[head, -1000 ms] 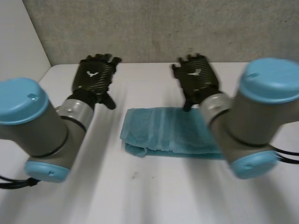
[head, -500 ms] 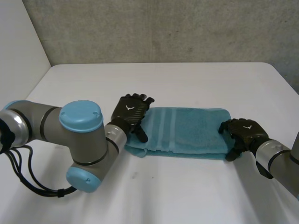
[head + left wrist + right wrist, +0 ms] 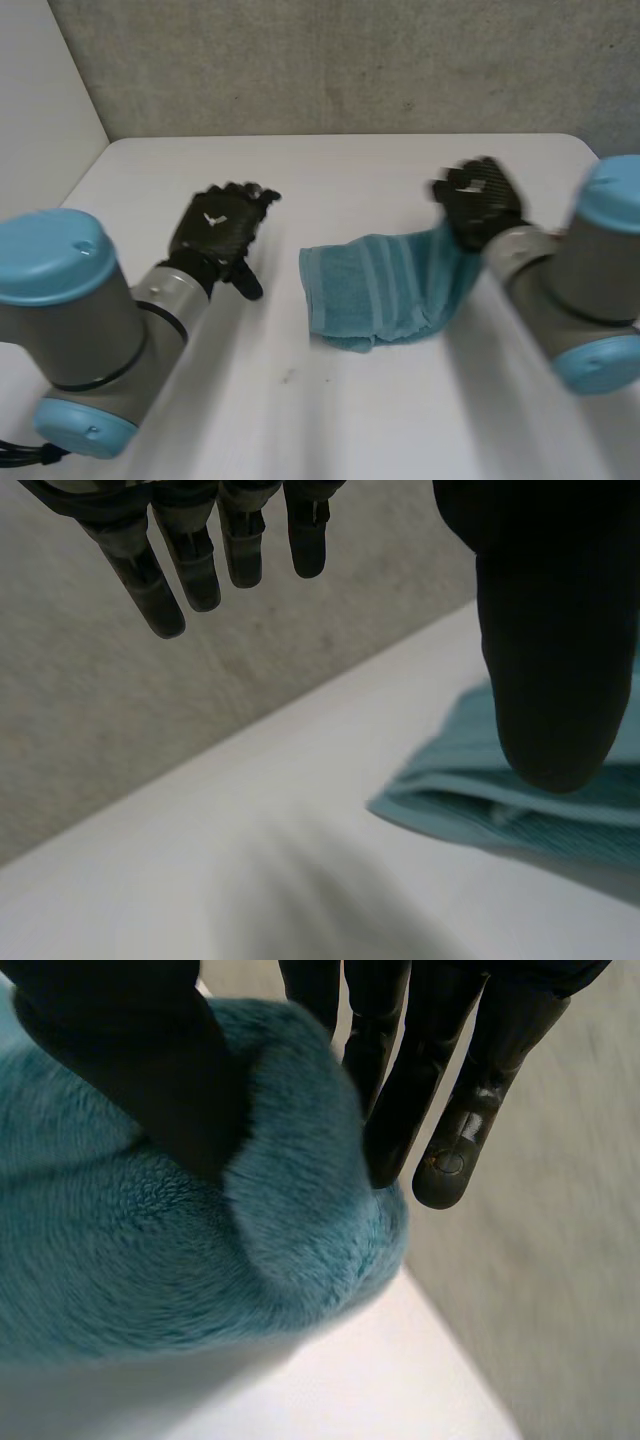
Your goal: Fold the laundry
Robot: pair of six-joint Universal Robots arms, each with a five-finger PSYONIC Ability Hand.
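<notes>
The teal towel (image 3: 375,290) lies mid-tabletop (image 3: 330,430) as a doubled strip, so the long fold looks done. The right hand (image 3: 478,203) pinches the towel's 3 o'clock end between thumb and fingers (plush cloth bunches in that pinch in the right wrist view) and holds it raised. The cross fold seems half made, with laying and smoothing left. The left hand (image 3: 215,232), at the towel's 9 o'clock, hangs apart with fingers straight, holding nothing. The towel rests directly on the tabletop, not in any container.

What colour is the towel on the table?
The towel is teal blue with faint stripes running across it. The head view shows it best.
</notes>
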